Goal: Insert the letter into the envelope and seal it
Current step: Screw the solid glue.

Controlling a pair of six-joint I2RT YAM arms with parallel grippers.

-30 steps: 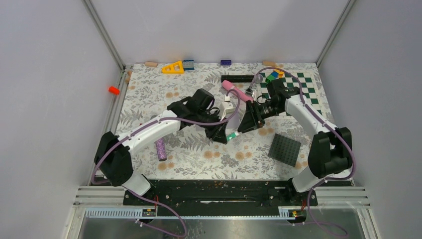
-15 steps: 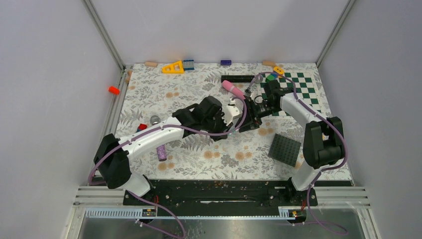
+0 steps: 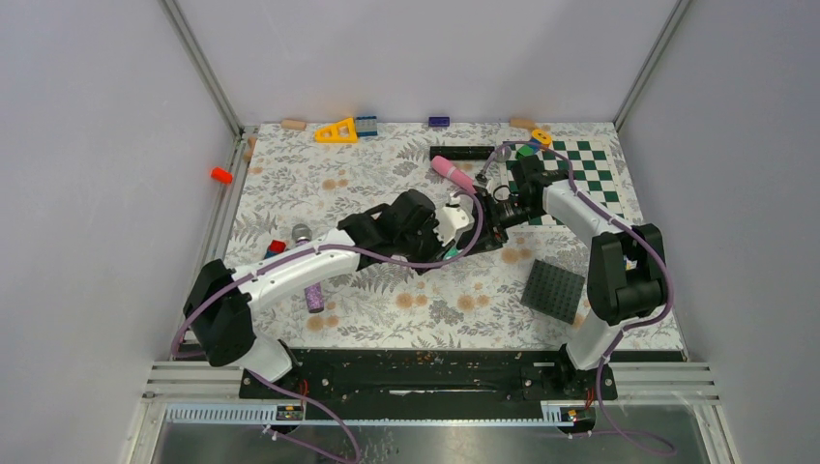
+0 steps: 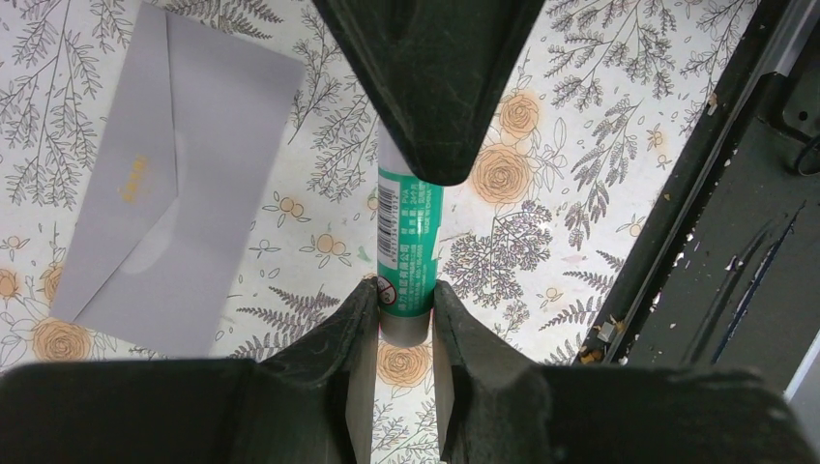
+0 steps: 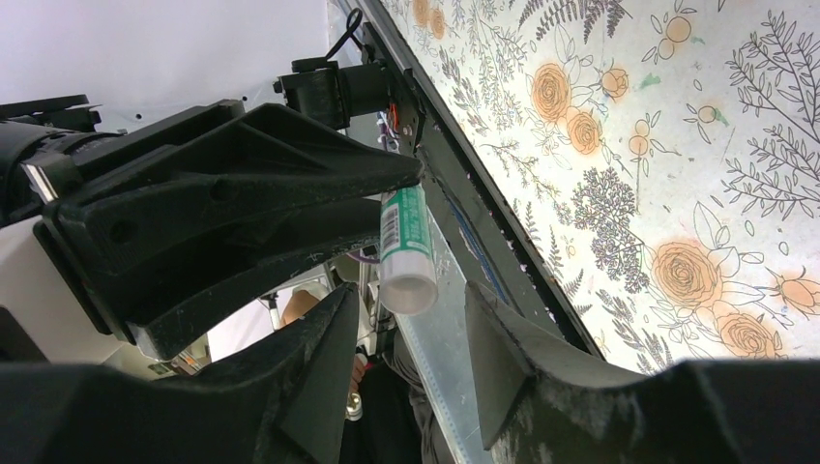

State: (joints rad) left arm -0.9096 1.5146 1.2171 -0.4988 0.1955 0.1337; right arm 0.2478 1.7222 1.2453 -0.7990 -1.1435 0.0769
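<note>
Your left gripper (image 4: 403, 295) has its jaws closed down narrow on a green-and-white glue stick (image 4: 411, 232). In the left wrist view the two fingers (image 4: 338, 348) pinch it near its pale end, and the stick hangs above the floral surface (image 4: 580, 126), not touching it.

Your right gripper (image 5: 411, 287) faces the left one. Its jaws stand partly open on either side of the stick's white end. The right wrist view shows a gap between that end and each finger (image 5: 503, 367), so they have hold of nothing. In the left wrist view its dark finger covers the far end of the stick.

From the top camera the two grippers meet nose to nose at mid-surface, left (image 3: 440, 246) and right (image 3: 483, 230), with a sliver of green stick (image 3: 452, 253) between them.

The envelope (image 4: 174, 184) lies flat on the surface just beside the stick, to the left in the left wrist view, clear of both grippers. Its triangular flap is folded down against its body and there is a small gold mark near one end. You cannot tell from these views whether the letter is inside it.

Elsewhere on the surface are:
- a pink cylinder (image 3: 453, 172), just beyond the grippers
- the green-and-white checkerboard (image 3: 590, 174), under the right arm
- a dark grey studded plate (image 3: 554, 290), near the right base
- a purple cylinder (image 3: 313, 290), beside the left arm
</note>
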